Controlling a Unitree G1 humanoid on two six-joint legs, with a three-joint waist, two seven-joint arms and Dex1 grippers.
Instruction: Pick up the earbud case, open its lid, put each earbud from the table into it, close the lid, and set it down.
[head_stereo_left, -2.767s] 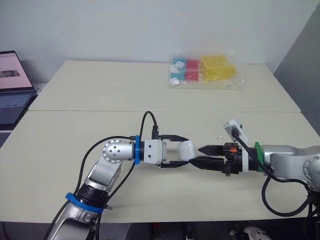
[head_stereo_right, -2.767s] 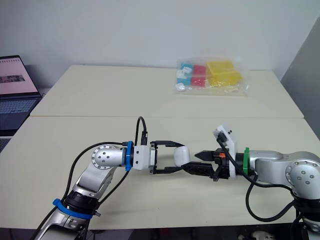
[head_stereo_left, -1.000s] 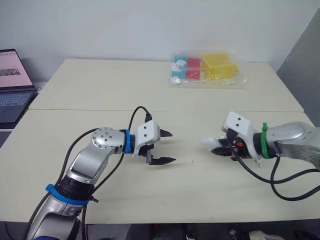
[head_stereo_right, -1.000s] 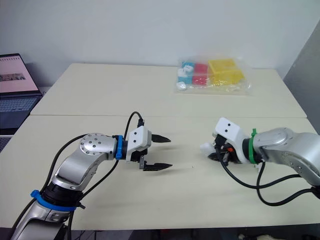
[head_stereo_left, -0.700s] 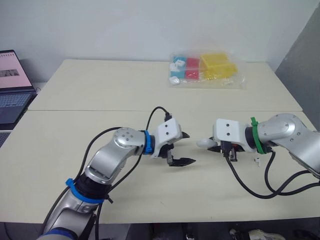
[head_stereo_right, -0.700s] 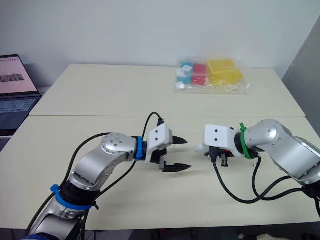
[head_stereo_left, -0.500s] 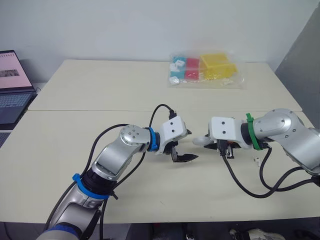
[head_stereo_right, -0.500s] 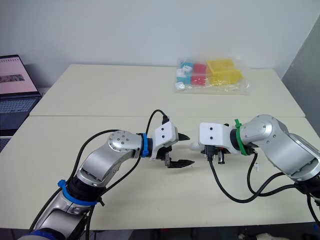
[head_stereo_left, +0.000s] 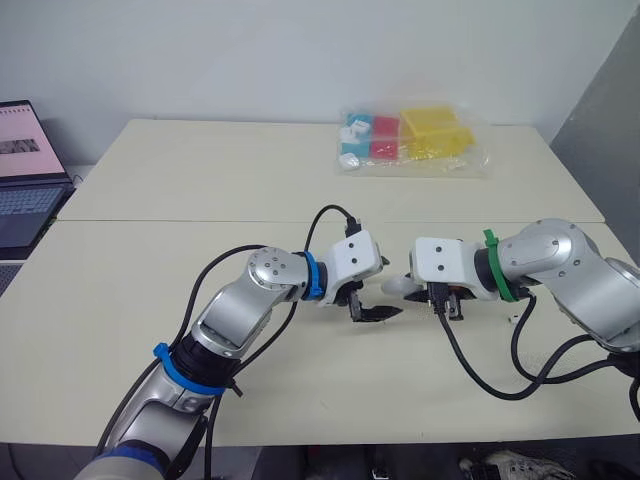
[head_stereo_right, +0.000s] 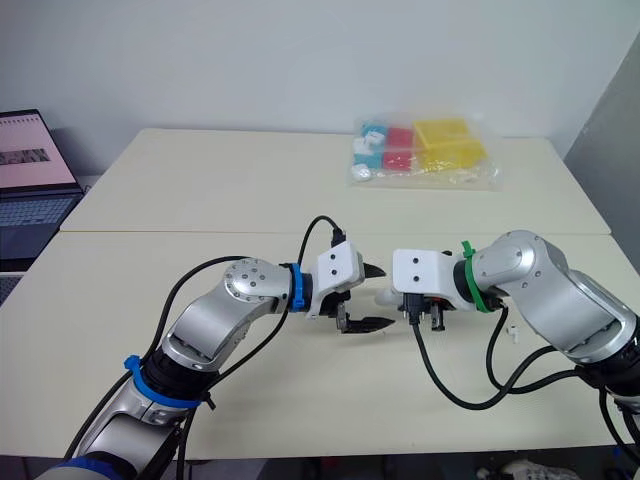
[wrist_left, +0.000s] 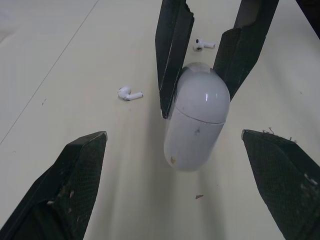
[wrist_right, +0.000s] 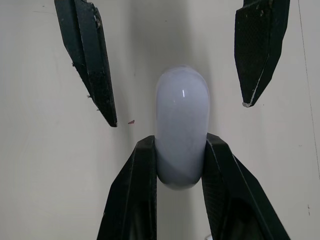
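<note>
The white earbud case (wrist_left: 196, 117) hangs a little above the table, with my right gripper (wrist_right: 181, 142) shut on one end of it. Its rounded free end (head_stereo_left: 395, 286) points toward my left arm. My left gripper (head_stereo_right: 381, 297) is open, one finger on each side of that free end and apart from it. Two white earbuds lie on the table: one (wrist_left: 129, 93) beside the right gripper's fingers, the other (wrist_left: 202, 45) farther behind them. A small white earbud (head_stereo_left: 514, 321) lies by the right forearm.
A clear bag of coloured boxes (head_stereo_left: 410, 140) lies at the far side of the table. A laptop (head_stereo_left: 25, 170) stands open at the far left. A seam (head_stereo_left: 150, 221) crosses where the two tabletops meet.
The right gripper has carried the case leftward toward the middle. The open left gripper has moved right until its fingers bracket the case's free end.
</note>
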